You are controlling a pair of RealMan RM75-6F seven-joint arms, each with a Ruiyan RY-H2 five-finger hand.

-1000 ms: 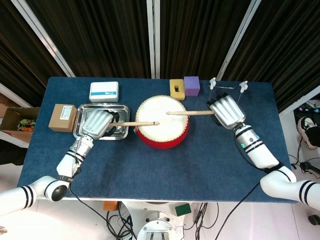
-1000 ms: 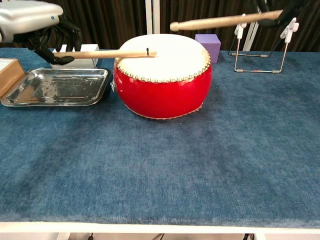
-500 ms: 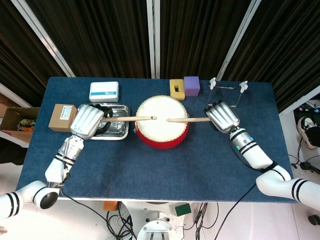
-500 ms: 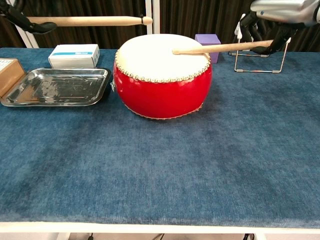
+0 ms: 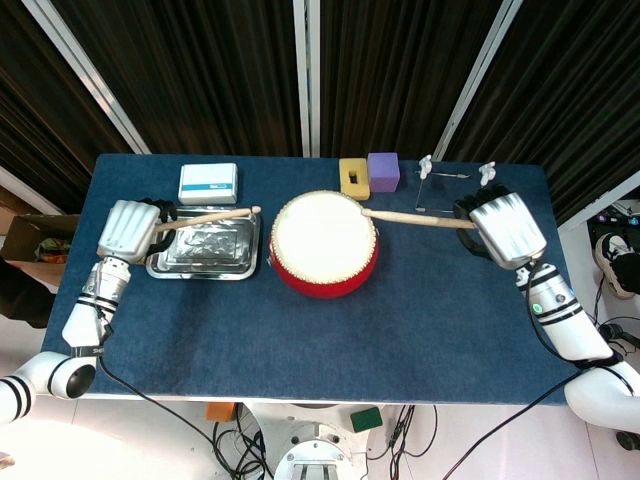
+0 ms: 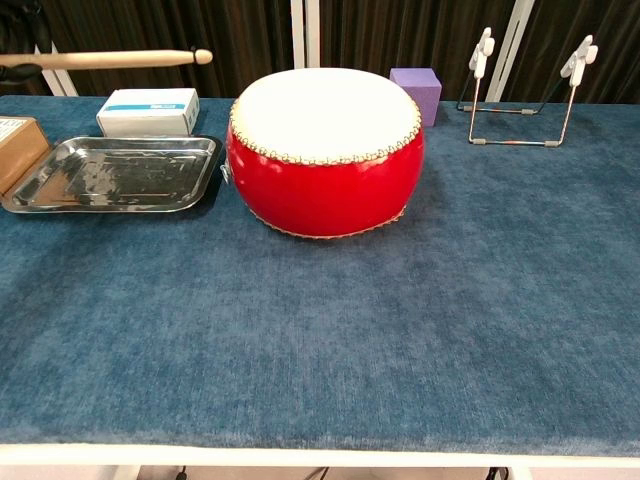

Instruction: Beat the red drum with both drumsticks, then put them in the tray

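Observation:
The red drum [image 5: 324, 243] [image 6: 325, 150] with a white skin stands mid-table. My left hand [image 5: 130, 228] grips a wooden drumstick [image 5: 207, 217] [image 6: 110, 59] held level above the metal tray [image 5: 165, 266] [image 6: 110, 172], its tip pointing toward the drum but short of it. My right hand [image 5: 506, 229] grips the other drumstick [image 5: 415, 217], whose tip lies over the drum's right rim. In the chest view neither the right hand nor its stick shows, and only a dark bit of the left hand shows at the top-left corner.
A white box [image 5: 208, 183] [image 6: 148, 110] sits behind the tray and a brown box [image 6: 15, 148] at its left. A yellow block [image 5: 353, 175] and a purple block [image 5: 383, 171] [image 6: 416, 94] stand behind the drum. A wire stand [image 5: 455, 183] [image 6: 520, 90] is at the back right.
Both hands have drawn outward from the drum. The left stick has left the drumhead and now hangs over the tray; the right stick has pulled back to the drum's right rim and lifted.

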